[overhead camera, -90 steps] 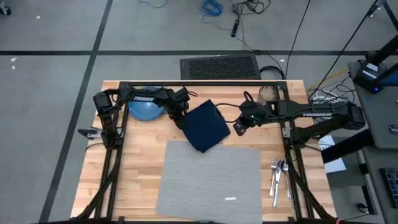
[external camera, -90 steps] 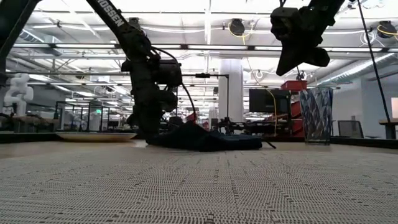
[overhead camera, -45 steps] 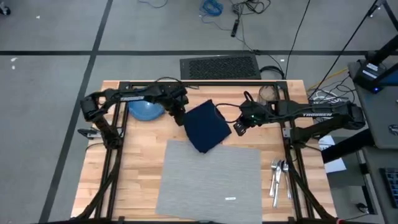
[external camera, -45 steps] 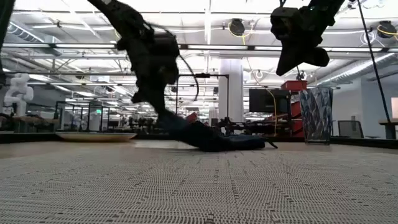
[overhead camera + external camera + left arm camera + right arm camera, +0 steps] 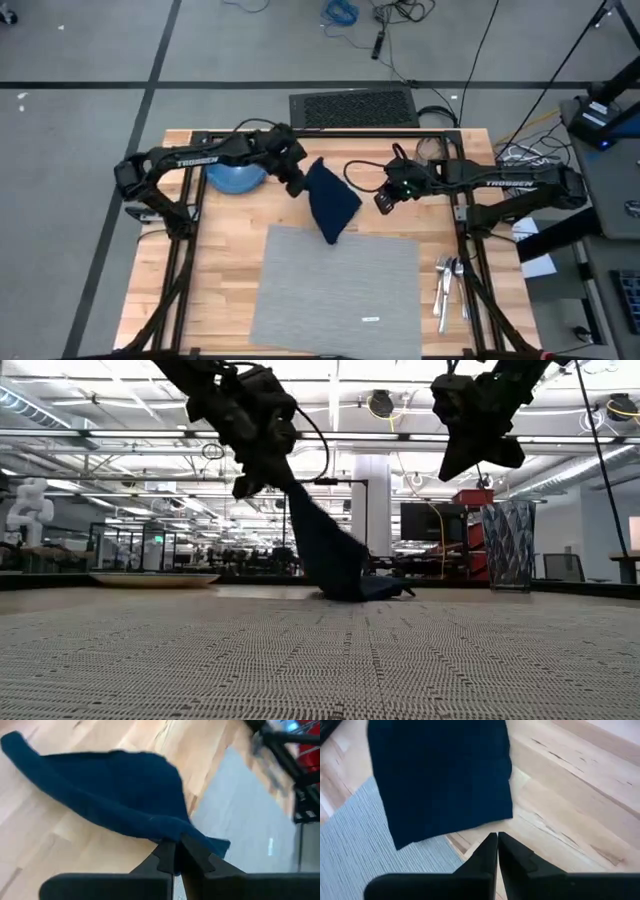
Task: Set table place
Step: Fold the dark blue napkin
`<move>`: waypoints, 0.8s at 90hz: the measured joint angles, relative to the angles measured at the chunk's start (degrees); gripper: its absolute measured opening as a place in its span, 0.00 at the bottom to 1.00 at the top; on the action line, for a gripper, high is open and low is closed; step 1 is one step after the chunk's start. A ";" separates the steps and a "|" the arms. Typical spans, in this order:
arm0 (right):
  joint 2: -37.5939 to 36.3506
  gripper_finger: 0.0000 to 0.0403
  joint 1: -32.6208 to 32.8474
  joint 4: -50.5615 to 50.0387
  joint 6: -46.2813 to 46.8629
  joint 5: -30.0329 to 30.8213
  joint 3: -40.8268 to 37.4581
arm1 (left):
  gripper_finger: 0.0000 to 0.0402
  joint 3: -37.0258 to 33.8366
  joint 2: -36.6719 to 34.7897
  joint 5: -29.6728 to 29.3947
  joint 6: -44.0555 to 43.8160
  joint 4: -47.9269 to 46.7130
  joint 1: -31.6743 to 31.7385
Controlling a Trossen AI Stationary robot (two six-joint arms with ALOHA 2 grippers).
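One napkin (image 5: 330, 203) corner hangs pinched in left gripper (image 5: 296, 186), above table (image 5: 215, 260).

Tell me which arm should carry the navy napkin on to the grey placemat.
Left. Its gripper is shut on the dark navy cloth napkin, one end lifted, the other trailing on the light wooden table. The right gripper hovers beside it, shut and empty.

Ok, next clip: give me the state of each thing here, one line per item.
Navy napkin: pinched at one corner and partly lifted, lower end trailing onto the mat's far edge.
Left tool: shut on the napkin, raised.
Right tool: shut, empty, hovering beside the napkin.
Grey placemat: flat on the table.
Blue dish: resting on the table.
Cutlery: lying beside the mat.
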 joint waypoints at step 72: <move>26.17 0.00 -8.98 12.49 -3.48 -22.25 0.00 | 0.00 -1.18 4.67 -17.25 8.08 -21.19 -1.83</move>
